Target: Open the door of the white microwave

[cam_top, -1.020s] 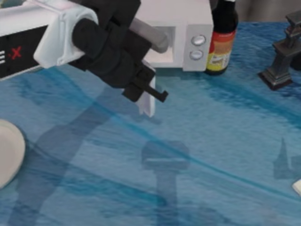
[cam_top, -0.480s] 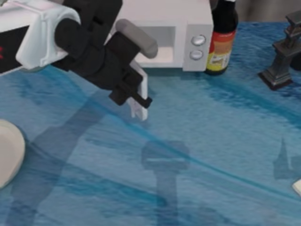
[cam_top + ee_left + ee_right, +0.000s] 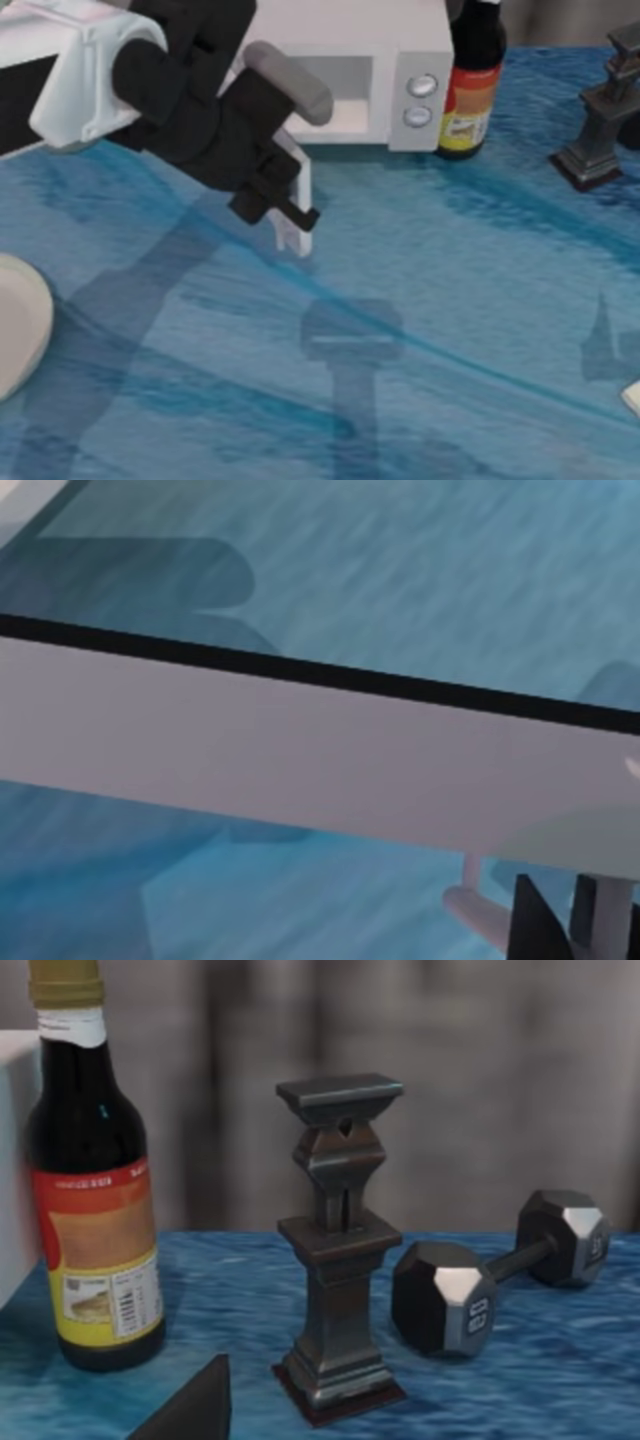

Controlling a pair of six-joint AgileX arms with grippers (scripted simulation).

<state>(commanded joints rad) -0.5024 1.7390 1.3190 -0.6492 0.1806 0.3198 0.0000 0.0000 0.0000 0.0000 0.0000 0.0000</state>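
Top camera looks down on my table (image 3: 480, 300). Left wrist: close above door (image 3: 300, 750). Right wrist: level, sharing bottle (image 3: 95, 1180) with top.

Count on the blue table (image 3: 480, 330): 1 white microwave (image 3: 400, 40) with 1 door (image 3: 298, 205) and 2 silver knobs (image 3: 421, 86); 1 dark bottle (image 3: 95, 1190); 1 metal stand (image 3: 338, 1250); 1 dumbbell (image 3: 500, 1270); 1 pale plate (image 3: 15, 320).
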